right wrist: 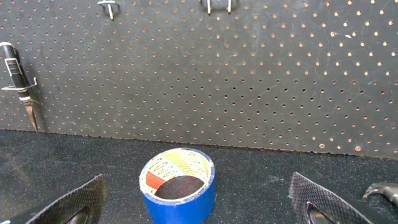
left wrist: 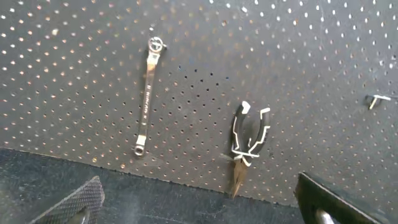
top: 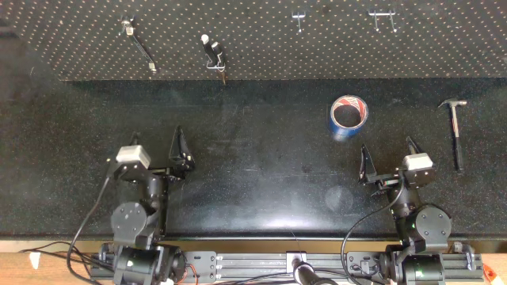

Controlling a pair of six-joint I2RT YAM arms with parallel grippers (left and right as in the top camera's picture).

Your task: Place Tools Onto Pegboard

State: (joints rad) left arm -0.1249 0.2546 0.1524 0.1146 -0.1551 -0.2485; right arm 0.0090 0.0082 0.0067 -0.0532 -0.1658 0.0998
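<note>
Hammer and tape roll lie on the black table near my right claw, spread empty; wrench and pliers hang on the pegboard facing my left claw, likewise spread empty

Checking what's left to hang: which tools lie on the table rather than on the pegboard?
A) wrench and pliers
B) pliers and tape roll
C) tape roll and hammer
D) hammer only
C: the blue tape roll and the hammer lie on the black table, while the wrench and pliers hang on the pegboard.
</note>
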